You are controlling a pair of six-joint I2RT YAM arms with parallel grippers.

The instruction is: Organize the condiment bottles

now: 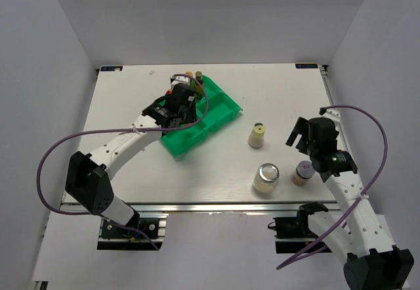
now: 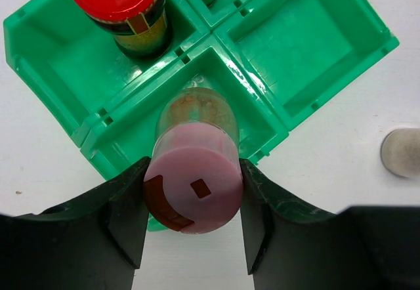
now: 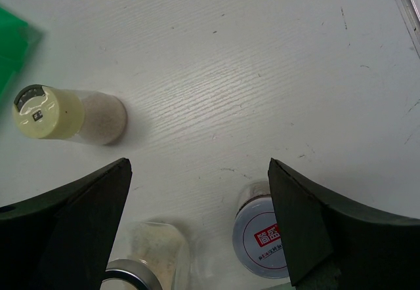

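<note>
1. Top external view: a green tray point(image 1: 220, 116) lies at an angle on the white surface point(image 1: 131, 172), left of centre. The tops of two slim dark bottles point(image 1: 199, 79) show at the tray's far corner. The left arm reaches over the tray's near-left part and hides what is below it.
2. Top external view, right half: the yellow-lidded shaker point(image 1: 257, 136) stands upright on the surface, just right of the tray. The silver-lidded clear jar point(image 1: 266, 178) and the grey-lidded red-label jar point(image 1: 302, 172) stand nearer the front edge, close together but apart.
3. Left wrist view: the left tool point(image 2: 193, 198) is clenched on the pink-lidded shaker point(image 2: 193, 185), one finger pressed to each side of its lid. The shaker's body is in the tray compartment nearest the camera; whether its base touches the floor cannot be told.
4. Left wrist view: the red-capped dark jar point(image 2: 125, 8) stands upright in the adjoining compartment, up and to the left. One of the slim dark bottles shows in the far compartment, cut by the top edge.
5. Right wrist view: the right tool point(image 3: 200, 172) is released, fingers wide apart over bare surface. The grey-lidded red-label jar lies just inside the right finger, the silver-lidded clear jar by the left finger, and the yellow-lidded shaker farther off to the left.
</note>
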